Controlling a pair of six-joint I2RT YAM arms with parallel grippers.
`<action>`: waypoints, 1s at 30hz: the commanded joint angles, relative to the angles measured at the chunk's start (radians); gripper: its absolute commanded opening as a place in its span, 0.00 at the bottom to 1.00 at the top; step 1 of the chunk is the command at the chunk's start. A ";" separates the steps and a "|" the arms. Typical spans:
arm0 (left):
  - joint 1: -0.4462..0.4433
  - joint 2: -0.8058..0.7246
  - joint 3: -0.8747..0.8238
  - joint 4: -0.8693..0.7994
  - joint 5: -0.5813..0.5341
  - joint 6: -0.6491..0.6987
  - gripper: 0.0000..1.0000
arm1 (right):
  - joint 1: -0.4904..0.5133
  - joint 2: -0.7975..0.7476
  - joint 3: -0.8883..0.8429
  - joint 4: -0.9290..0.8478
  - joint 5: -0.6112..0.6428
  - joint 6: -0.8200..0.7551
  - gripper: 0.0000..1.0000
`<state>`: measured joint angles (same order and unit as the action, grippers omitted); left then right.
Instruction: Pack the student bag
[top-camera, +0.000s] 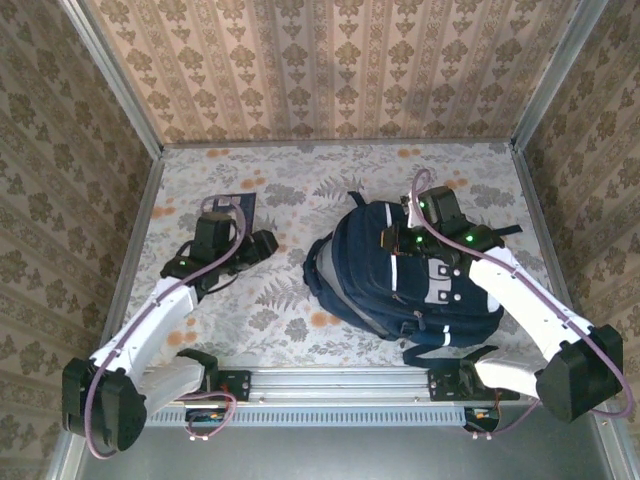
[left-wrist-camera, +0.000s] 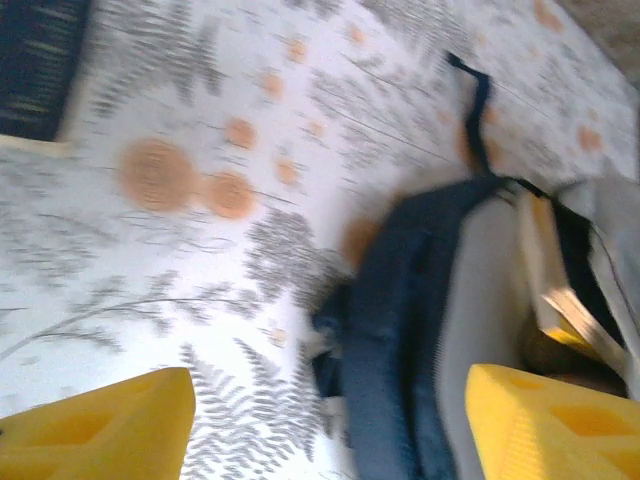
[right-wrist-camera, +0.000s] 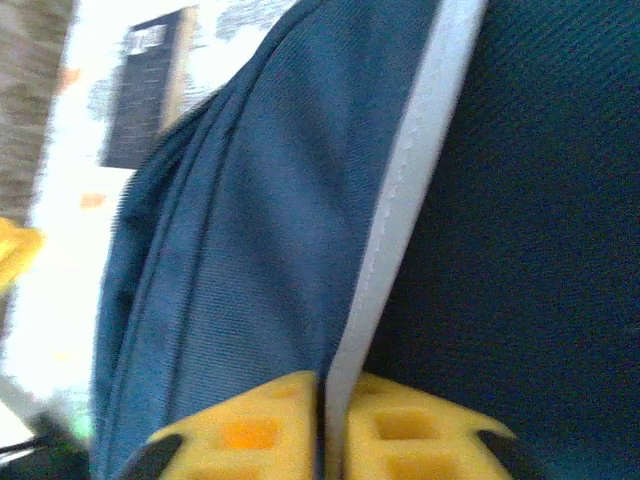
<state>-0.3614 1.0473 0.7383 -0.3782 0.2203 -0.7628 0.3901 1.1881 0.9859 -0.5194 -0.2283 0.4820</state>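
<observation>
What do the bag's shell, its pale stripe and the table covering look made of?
Student bag: woven synthetic cloth, matte navy; a fine weave grain shows up close. Pale stripe: smoother sewn-on tape, possibly reflective; a faint stitch line runs along it. Table covering: a flat printed sheet or cloth with a fern pattern; too blurred to tell which.

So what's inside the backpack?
The backpack is open at the top, showing what looks like a book with pale pages. Anything deeper is covered by its navy fabric.

Navy student bag (top-camera: 370, 270), white-striped with a grey patch, lies flat right of the tabletop's (top-camera: 260, 330) centre, mouth open.
</observation>
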 joint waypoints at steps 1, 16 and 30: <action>0.022 0.078 0.115 -0.133 -0.181 0.052 0.77 | 0.014 -0.041 0.042 -0.076 0.276 -0.051 0.33; 0.146 0.702 0.587 -0.295 -0.291 0.186 0.78 | 0.137 -0.064 0.035 0.005 0.239 -0.030 0.42; 0.217 0.929 0.622 -0.112 -0.041 0.115 0.75 | 0.185 -0.061 0.003 0.091 0.082 -0.023 0.42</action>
<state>-0.1551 1.9549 1.3693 -0.5179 0.1211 -0.6106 0.5678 1.1343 0.9863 -0.4503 -0.1036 0.4519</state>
